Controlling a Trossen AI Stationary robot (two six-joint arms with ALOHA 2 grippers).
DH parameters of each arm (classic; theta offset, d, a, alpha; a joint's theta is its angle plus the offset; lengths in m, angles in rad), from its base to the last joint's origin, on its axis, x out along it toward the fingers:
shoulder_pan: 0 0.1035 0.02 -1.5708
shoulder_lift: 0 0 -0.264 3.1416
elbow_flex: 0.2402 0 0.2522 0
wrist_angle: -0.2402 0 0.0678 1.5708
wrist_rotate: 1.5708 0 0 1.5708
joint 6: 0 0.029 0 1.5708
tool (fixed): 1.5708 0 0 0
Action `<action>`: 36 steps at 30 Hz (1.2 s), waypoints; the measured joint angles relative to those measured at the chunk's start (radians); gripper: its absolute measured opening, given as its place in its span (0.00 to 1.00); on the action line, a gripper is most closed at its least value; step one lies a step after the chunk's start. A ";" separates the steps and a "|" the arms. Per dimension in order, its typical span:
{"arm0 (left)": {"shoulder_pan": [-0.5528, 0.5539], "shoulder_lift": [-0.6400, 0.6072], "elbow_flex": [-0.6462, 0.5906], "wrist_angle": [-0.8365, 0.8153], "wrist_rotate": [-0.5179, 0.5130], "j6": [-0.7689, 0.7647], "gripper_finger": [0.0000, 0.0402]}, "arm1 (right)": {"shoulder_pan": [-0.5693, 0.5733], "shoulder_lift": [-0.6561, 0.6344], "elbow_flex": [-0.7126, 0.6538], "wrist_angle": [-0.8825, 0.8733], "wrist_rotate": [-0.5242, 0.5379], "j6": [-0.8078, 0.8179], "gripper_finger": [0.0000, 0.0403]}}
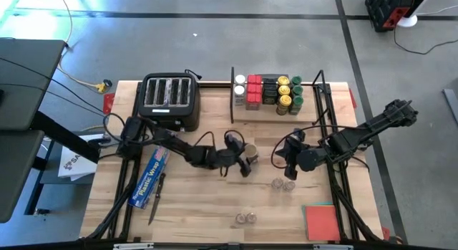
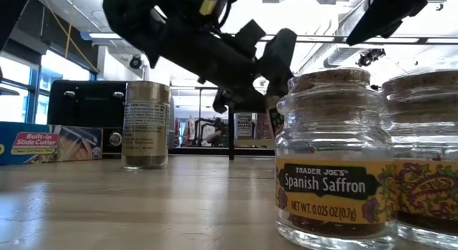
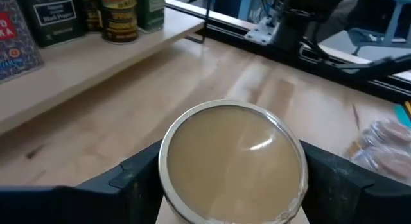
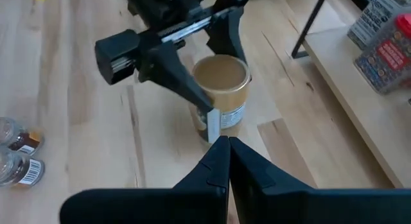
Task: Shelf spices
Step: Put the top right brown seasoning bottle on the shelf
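The left gripper (image 4: 209,89) had its jaws closed on the round tan-lidded jar (image 4: 221,89), holding it clear of the table (image 1: 207,207). The right gripper (image 4: 228,161) waited nearby, jaws pressed together.

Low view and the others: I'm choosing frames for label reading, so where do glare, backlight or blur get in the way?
Low view: saffron jar label sharp; arm a backlit silhouette against bright ceiling lights. Left wrist view: glare streak on the tan lid; shelf tins soft. High view: teal glare at the floor's top-left corner. Right wrist view: shelf tins blurred.
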 joint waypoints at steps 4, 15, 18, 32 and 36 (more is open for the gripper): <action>0.037 0.000 0.000 0.004 0.051 0.026 0.70 | 0.000 0.002 -0.002 -0.007 0.000 0.009 0.00; 0.091 0.002 -0.001 0.074 0.224 0.045 0.76 | -0.009 0.053 -0.002 -0.005 0.001 0.007 0.16; 0.090 0.002 0.027 0.084 0.221 0.082 0.76 | -0.009 0.069 -0.002 -0.007 0.001 0.011 0.25; 0.035 -0.002 0.212 -0.195 0.154 0.192 0.77 | -0.009 0.102 -0.002 -0.064 0.008 0.094 0.56; 0.022 -0.013 0.211 -0.232 0.071 0.190 0.77 | -0.006 0.102 -0.002 -0.083 0.024 0.136 0.57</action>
